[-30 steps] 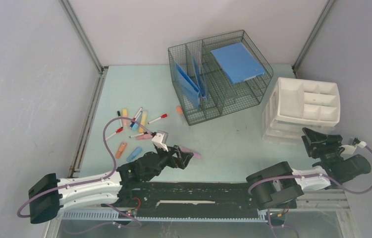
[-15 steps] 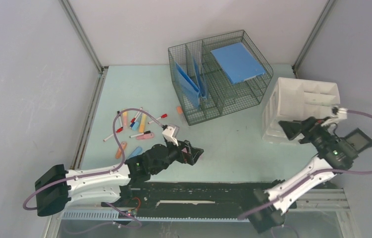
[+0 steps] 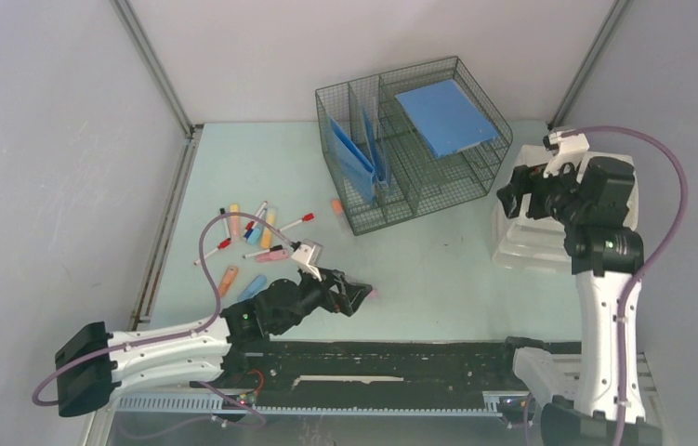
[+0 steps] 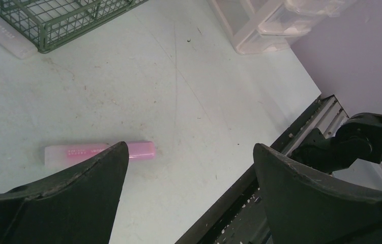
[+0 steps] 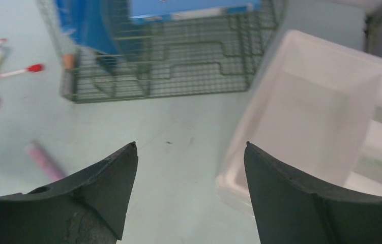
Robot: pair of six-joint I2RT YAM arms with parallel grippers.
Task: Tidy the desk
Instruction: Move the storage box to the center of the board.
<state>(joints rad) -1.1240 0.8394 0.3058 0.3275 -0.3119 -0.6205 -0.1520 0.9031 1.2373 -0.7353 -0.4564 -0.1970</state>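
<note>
The desk (image 3: 438, 269) is a pale mint-green tabletop. A pink highlighter (image 4: 84, 151) lies on it near the front edge. My left gripper (image 3: 359, 295) is low over the desk and open, and it holds nothing. In the left wrist view (image 4: 189, 145) its left finger hides part of the highlighter. My right gripper (image 3: 510, 197) is raised at the left side of the white drawer organizer (image 3: 535, 237). It is open and empty in the right wrist view (image 5: 191, 144), over the organizer's edge (image 5: 321, 117) and bare desk.
A wire mesh basket (image 3: 410, 139) with blue folders (image 3: 444, 116) stands at the back. Several markers and highlighters (image 3: 256, 228) lie scattered at the left. A small orange piece (image 3: 336, 206) lies by the basket. A black rail (image 3: 382, 358) runs along the near edge.
My right arm has swung up from the white organizer's front to its left side. My left gripper moved right, then drew back and settled by the pink highlighter.
</note>
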